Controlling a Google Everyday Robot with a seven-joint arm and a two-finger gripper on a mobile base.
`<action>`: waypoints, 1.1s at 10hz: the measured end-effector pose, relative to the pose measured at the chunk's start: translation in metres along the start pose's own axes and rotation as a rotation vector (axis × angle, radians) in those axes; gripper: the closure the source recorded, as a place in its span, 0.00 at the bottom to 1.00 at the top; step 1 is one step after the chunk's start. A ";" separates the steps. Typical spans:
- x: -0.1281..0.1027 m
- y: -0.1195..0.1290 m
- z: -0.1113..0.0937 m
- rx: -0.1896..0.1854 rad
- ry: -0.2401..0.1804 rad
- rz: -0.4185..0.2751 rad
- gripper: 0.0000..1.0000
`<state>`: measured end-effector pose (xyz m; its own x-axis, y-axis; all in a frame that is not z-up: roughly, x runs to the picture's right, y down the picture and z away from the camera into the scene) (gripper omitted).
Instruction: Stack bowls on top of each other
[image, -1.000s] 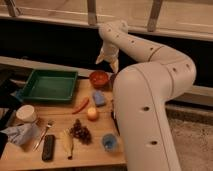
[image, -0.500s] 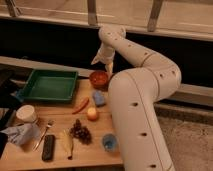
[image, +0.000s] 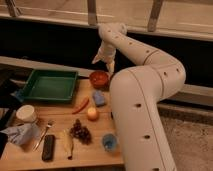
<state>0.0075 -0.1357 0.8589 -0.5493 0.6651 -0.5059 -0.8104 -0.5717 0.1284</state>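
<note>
The orange-red bowl (image: 99, 78) sits upright at the back of the wooden table (image: 55, 117), just right of the green tray. My gripper (image: 103, 61) hangs from the white arm (image: 145, 95) just above and slightly behind this bowl, not clearly touching it. The purple bowl is not in view. The bulky arm covers the table's right side.
A green tray (image: 47, 86) lies at the back left. A blue sponge (image: 98, 97), red chili (image: 81, 105), round yellow fruit (image: 93, 114), grapes (image: 80, 132), blue cup (image: 110, 143), white container (image: 26, 113), banana (image: 67, 142), black remote (image: 48, 147), fork (image: 42, 135) and cloth (image: 20, 134) lie across the table.
The gripper has stayed over the orange-red bowl. The arm's large lower links have shifted only slightly and still fill much of the right side of the view.
</note>
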 end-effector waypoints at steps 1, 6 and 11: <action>0.005 -0.002 0.003 0.012 0.010 0.002 0.22; 0.036 -0.019 0.062 0.069 0.115 0.075 0.22; 0.031 -0.032 0.104 0.107 0.177 0.269 0.22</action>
<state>-0.0044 -0.0468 0.9275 -0.7100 0.3982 -0.5808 -0.6633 -0.6552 0.3616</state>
